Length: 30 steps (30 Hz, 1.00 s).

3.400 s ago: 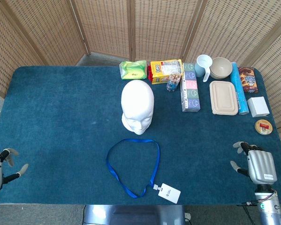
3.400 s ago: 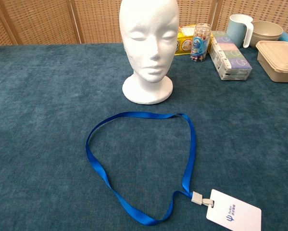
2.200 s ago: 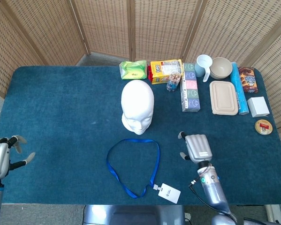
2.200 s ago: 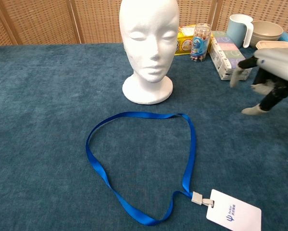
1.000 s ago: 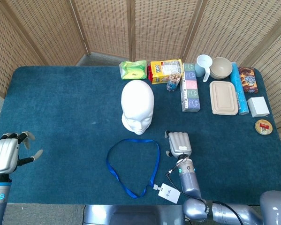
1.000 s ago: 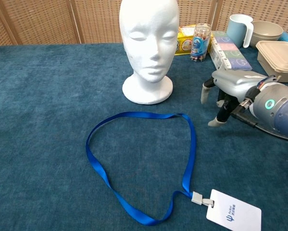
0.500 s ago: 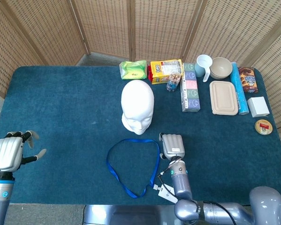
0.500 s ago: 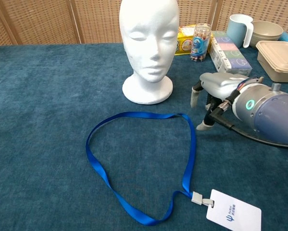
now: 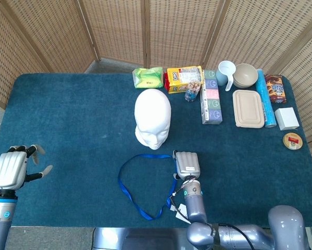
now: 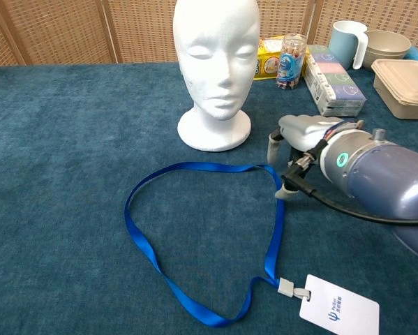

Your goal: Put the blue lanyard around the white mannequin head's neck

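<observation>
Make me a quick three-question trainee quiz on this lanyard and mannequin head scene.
1. True or false: the blue lanyard lies flat on the table, not yet around the white mannequin head.
2. Which hand is beside the lanyard's loop? A) left hand B) right hand
3. Fill in: the white badge is clipped to the lanyard's ____ end.

Key: 1 true. 2 B; the left hand sits at the table's near left edge. 3 near.
</observation>
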### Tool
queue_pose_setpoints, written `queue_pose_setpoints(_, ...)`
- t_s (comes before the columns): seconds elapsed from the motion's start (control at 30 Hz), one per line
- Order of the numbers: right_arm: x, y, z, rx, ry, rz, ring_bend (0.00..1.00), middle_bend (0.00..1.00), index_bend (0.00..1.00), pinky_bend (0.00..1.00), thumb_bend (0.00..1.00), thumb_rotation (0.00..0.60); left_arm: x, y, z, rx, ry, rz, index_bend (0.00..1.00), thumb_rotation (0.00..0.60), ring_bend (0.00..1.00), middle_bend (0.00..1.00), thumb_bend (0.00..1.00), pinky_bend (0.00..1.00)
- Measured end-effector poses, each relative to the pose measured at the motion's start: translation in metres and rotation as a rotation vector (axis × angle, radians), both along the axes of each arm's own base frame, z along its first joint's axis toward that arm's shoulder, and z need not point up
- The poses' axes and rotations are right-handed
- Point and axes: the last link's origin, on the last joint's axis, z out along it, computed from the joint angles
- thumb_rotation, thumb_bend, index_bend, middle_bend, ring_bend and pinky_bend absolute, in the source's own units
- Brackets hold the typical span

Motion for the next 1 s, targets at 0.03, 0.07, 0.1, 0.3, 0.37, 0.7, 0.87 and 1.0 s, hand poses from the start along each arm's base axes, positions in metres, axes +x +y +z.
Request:
queue_pose_setpoints(0.03, 0.001, 0.0, -0.001, 0.001, 0.0, -0.001, 1.0, 0.99, 0.32, 1.0, 0.23, 0.599, 0.0, 0.0, 0.0, -0.001, 0.001, 0.0, 0.47, 0.5, 0.46, 0.63, 0.19, 0.36)
queue_pose_setpoints(0.07, 0.003, 0.0, -0.002, 0.002, -0.002, -0.003, 1.0, 0.99, 0.32, 1.0, 0.23, 0.599, 0.0, 0.0, 0.0, -0.002, 0.0, 0.001, 0.47, 0.5, 0.46, 0.63, 0.19, 0.36)
queue_pose_setpoints(0.1, 0.004, 0.0, -0.003, 0.003, -0.003, -0.006, 1.0, 0.99, 0.32, 1.0, 0.23, 0.599, -0.001, 0.0, 0.0, -0.003, 0.0, 0.001, 0.47, 0.499, 0.46, 0.63, 0.19, 0.36)
queue_pose_setpoints(0.3, 0.006, -0.003, -0.009, 0.005, 0.006, -0.019, 1.0, 0.99, 0.32, 1.0, 0.23, 0.6, 0.0, 0.001, 0.0, -0.004, 0.002, -0.001, 0.47, 0.501, 0.46, 0.63, 0.19, 0.36)
queue_pose_setpoints(0.37, 0.006, -0.004, -0.01, 0.003, 0.008, -0.019, 1.0, 0.99, 0.32, 1.0, 0.23, 0.6, 0.0, 0.001, 0.0, -0.004, 0.003, -0.001, 0.47, 0.501, 0.46, 0.63, 0.19, 0.36)
queue_pose_setpoints(0.7, 0.003, -0.011, -0.015, -0.024, 0.016, -0.02, 1.0, 0.99, 0.31, 1.0, 0.23, 0.6, 0.002, 0.002, -0.001, -0.004, 0.002, -0.004, 0.47, 0.502, 0.46, 0.63, 0.19, 0.36)
queue_pose_setpoints(0.87, 0.001, -0.014, -0.015, -0.039, 0.019, -0.019, 1.0, 0.99, 0.31, 1.0, 0.23, 0.598, 0.002, 0.002, -0.001, -0.004, 0.003, -0.002, 0.47, 0.502, 0.46, 0.63, 0.19, 0.36)
queue_pose_setpoints(1.0, 0.0, -0.017, -0.016, -0.05, 0.022, -0.018, 1.0, 0.99, 0.31, 1.0, 0.24, 0.598, 0.002, 0.002, -0.002, -0.007, 0.005, -0.002, 0.47, 0.501, 0.46, 0.63, 0.19, 0.36)
